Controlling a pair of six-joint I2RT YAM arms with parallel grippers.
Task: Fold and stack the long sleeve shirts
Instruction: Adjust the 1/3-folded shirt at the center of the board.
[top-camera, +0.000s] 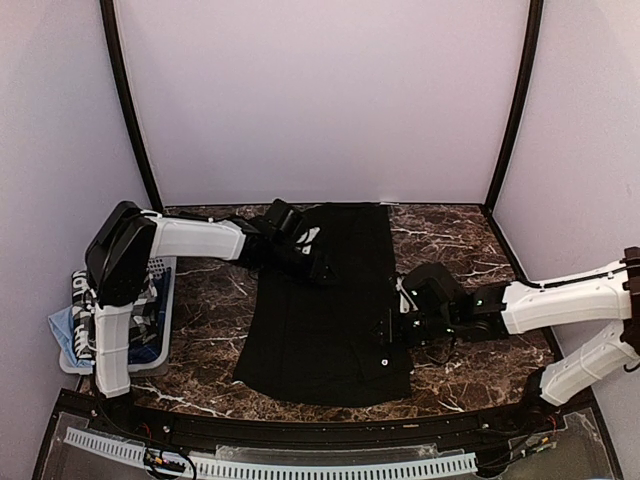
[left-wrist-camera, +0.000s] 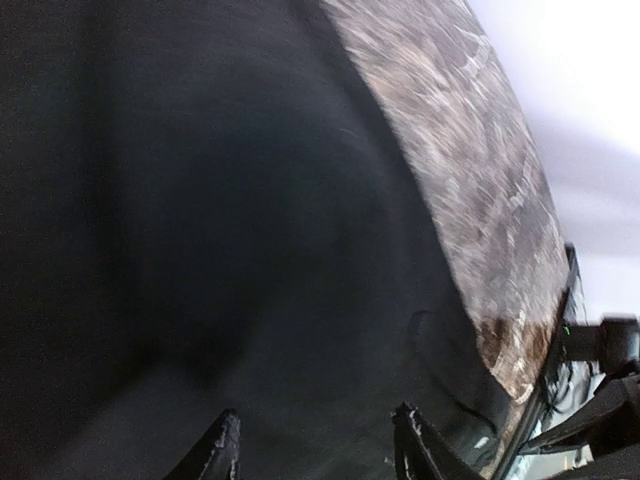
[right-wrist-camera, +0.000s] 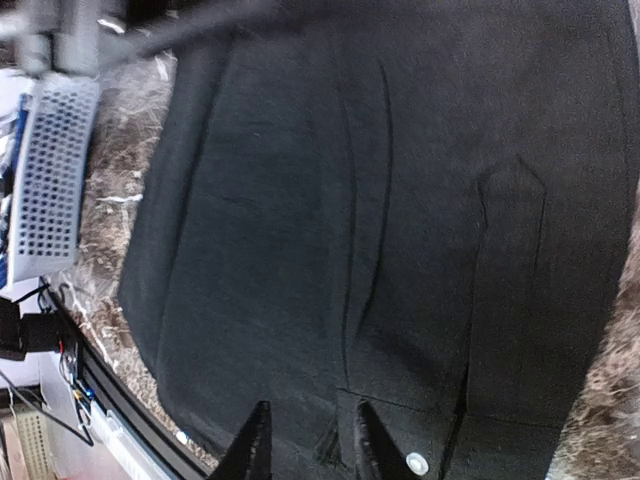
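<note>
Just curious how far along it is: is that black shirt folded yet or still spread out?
Partly folded: the black shirt lies flat as one long strip on the table, no sleeves sticking out.

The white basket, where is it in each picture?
Top external: the white basket sits at the left edge of the table.
Left wrist: not in it.
Right wrist: upper left, beyond the black shirt.
Shared landmark: the black shirt, seen in all three views.
</note>
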